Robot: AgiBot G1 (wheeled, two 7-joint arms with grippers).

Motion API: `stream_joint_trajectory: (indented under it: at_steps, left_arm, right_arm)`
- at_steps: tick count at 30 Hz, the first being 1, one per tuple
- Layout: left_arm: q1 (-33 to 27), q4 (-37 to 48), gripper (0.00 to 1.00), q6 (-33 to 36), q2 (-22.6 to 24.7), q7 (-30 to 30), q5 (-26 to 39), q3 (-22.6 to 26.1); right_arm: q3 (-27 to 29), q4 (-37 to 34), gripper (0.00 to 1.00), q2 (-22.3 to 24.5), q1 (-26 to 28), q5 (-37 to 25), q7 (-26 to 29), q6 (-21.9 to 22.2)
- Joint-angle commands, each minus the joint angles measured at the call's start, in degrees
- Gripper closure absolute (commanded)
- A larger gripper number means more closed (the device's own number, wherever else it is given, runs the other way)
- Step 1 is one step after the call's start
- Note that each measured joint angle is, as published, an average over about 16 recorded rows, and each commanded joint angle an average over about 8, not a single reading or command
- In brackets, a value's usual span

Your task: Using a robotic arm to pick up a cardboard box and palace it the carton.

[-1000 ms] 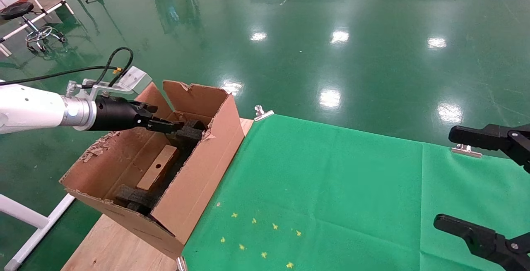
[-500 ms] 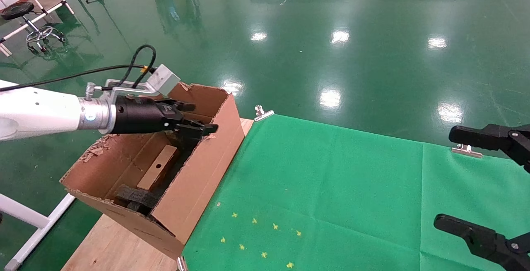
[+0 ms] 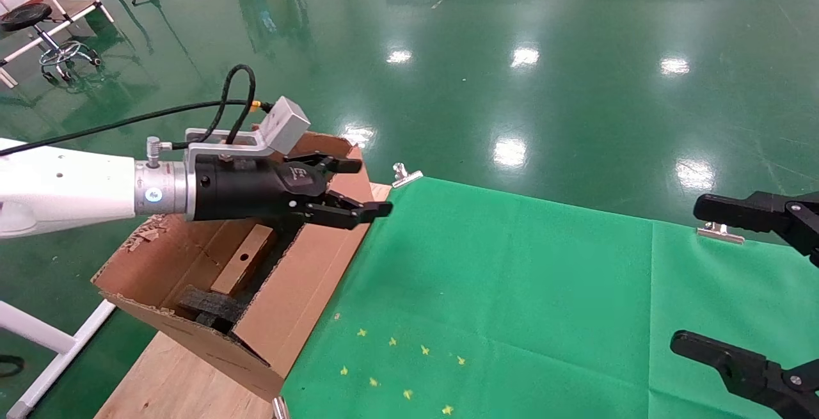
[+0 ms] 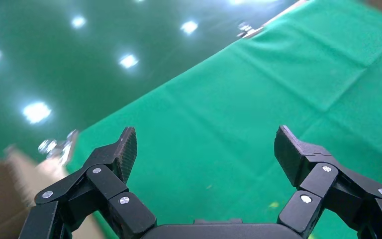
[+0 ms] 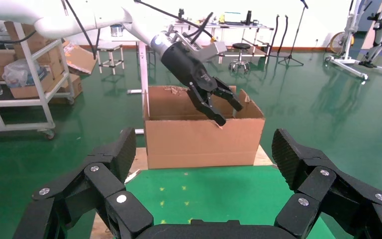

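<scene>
The small brown cardboard box (image 3: 244, 267) with a round hole lies inside the carton (image 3: 301, 297), leaning among black foam pieces (image 3: 211, 304). My left gripper (image 3: 361, 187), on the white arm, is open and empty above the carton's right wall, over the edge of the green cloth. In the left wrist view the left gripper (image 4: 206, 149) looks down on green cloth. My right gripper (image 3: 723, 278) is open and empty at the right edge. The right wrist view shows the right gripper (image 5: 204, 154), the carton (image 5: 201, 139) and the left gripper (image 5: 224, 109) beyond.
A green cloth (image 3: 512, 291) with small yellow marks (image 3: 403, 361) covers the table, held by metal clips (image 3: 406, 176). Bare wood (image 3: 173, 374) shows under the carton. Shiny green floor lies beyond; a stool and racks (image 3: 45, 29) stand far left.
My left gripper has risen out of the carton and moved right, now past the carton's right wall, open and empty. The small box stays in the carton. The right arm has not moved.
</scene>
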Motion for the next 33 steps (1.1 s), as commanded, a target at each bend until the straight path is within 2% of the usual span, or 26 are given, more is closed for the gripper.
stream_joint_trajectory:
  at_steps: [1,33]
  left_arm:
    - [1.1,-1.5,0.00,0.9,-0.1,0.7,-1.5,-1.1]
    - [17.6,-24.4,0.00,14.7,-1.3,10.5,-24.6,-17.8]
  right_arm:
    - [0.0,0.0,0.00,0.0,0.0,0.0,0.0,0.0]
    - [0.0,0.0,0.00,0.0,0.0,0.0,0.0,0.0]
